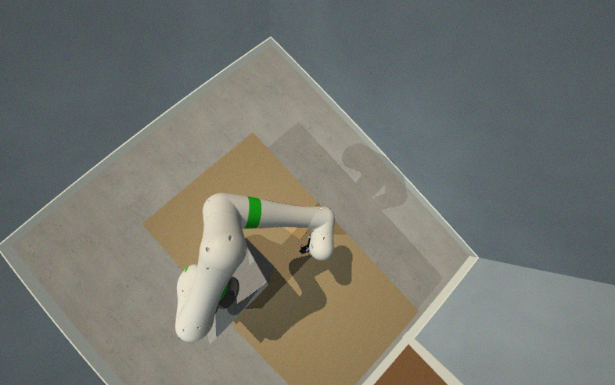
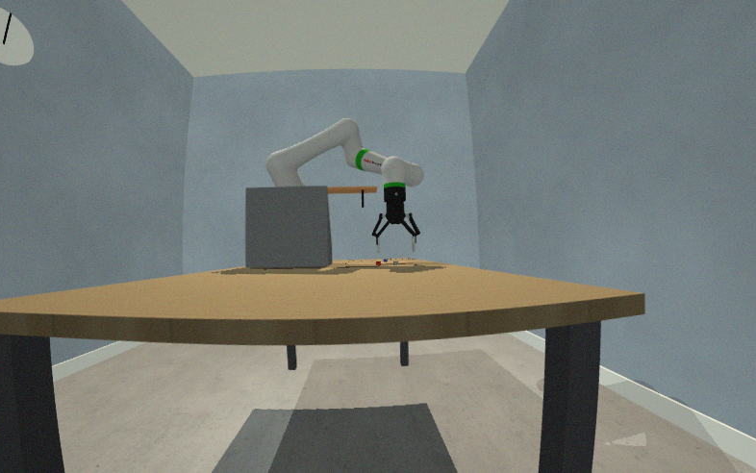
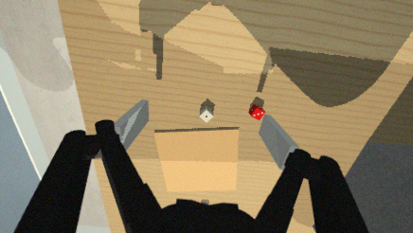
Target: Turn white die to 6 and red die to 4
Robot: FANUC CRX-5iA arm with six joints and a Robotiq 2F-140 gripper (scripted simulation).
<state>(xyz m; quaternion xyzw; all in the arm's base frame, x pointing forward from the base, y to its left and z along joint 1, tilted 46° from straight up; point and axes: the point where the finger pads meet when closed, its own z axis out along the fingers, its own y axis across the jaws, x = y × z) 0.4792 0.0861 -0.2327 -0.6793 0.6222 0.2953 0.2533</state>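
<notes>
The white die [image 3: 206, 115] [image 2: 395, 262] lies on the table beside the mat [image 3: 196, 175], off its edge. Its brightest face shows one pip. The red die [image 3: 257, 113] [image 2: 378, 263] lies to the right of the white die, also off the mat; it shows several white pips, their number unclear. The blue die [image 2: 386, 260] is tiny in the exterior view, its pips unreadable; it is not seen in the wrist view. My gripper [image 3: 206, 116] [image 2: 395, 249] is wide open and empty, above the table. In the wrist view the white die appears between the fingers, the red die close by the right fingertip.
The arm [image 1: 283, 213] hides part of the wooden table [image 1: 367, 306] in the top view. The large grey pedestal [image 2: 287, 228] stands on the table beside the work area. Shadows of the arm and fingers fall around the dice.
</notes>
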